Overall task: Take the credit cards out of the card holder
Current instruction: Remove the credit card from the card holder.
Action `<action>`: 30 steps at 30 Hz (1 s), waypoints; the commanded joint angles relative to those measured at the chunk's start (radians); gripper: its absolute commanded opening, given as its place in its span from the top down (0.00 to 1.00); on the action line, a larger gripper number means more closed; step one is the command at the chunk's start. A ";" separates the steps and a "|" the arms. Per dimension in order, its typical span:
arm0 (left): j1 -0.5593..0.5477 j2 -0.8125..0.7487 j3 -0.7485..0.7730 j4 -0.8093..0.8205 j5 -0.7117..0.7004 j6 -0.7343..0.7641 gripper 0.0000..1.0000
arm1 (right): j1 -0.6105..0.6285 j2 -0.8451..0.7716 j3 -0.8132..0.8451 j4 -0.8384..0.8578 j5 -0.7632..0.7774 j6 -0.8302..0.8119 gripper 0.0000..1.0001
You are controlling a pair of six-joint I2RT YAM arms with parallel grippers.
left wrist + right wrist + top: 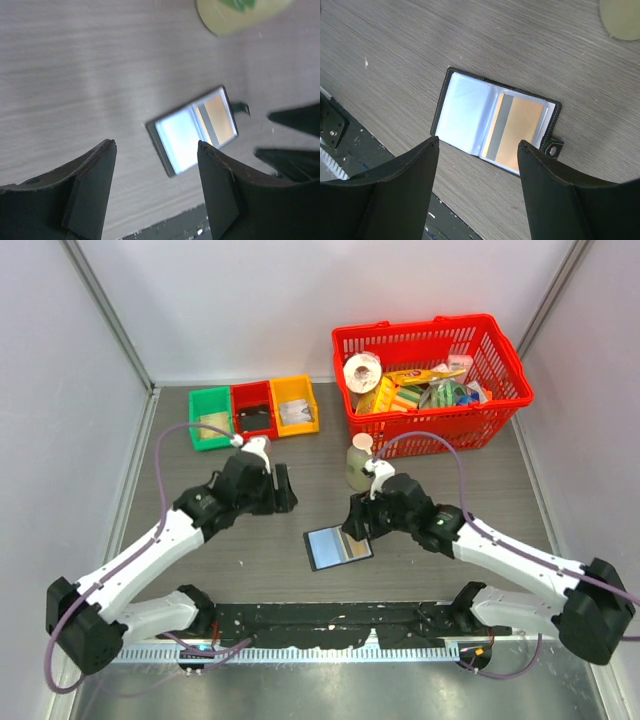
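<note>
The card holder (pixel 337 547) lies open and flat on the table between the two arms, its black rim framing pale blue-grey inner faces. A yellow-orange credit card (pixel 520 131) sits in its right-hand sleeve, next to the snap tab. My right gripper (pixel 478 142) hovers open well above the holder's far edge, with nothing between its fingers. My left gripper (pixel 156 145) is also open and empty, apart from the holder (pixel 192 131) and up-left of it. The card (pixel 220 117) shows there too. In the top view the left gripper (pixel 285 490) and the right gripper (pixel 355 522) flank the holder.
A pale green bottle (pixel 360 462) stands just behind the right gripper. A red basket (pixel 430 375) of groceries sits at the back right. Green (pixel 210 418), red (pixel 254 410) and orange (pixel 295 404) bins line the back left. A black base plate (pixel 330 620) runs along the near edge.
</note>
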State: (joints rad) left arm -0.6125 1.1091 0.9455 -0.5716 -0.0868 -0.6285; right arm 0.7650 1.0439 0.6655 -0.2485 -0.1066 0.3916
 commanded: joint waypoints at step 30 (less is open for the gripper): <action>-0.448 0.389 -0.243 0.360 -0.166 -0.307 0.67 | 0.062 0.407 0.043 0.089 0.142 0.089 0.43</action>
State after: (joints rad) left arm -1.0565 1.4723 0.7216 -0.2642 -0.2440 -0.8951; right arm 0.8227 1.4536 0.7105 -0.2001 0.0402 0.4744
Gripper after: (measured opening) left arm 0.343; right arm 0.585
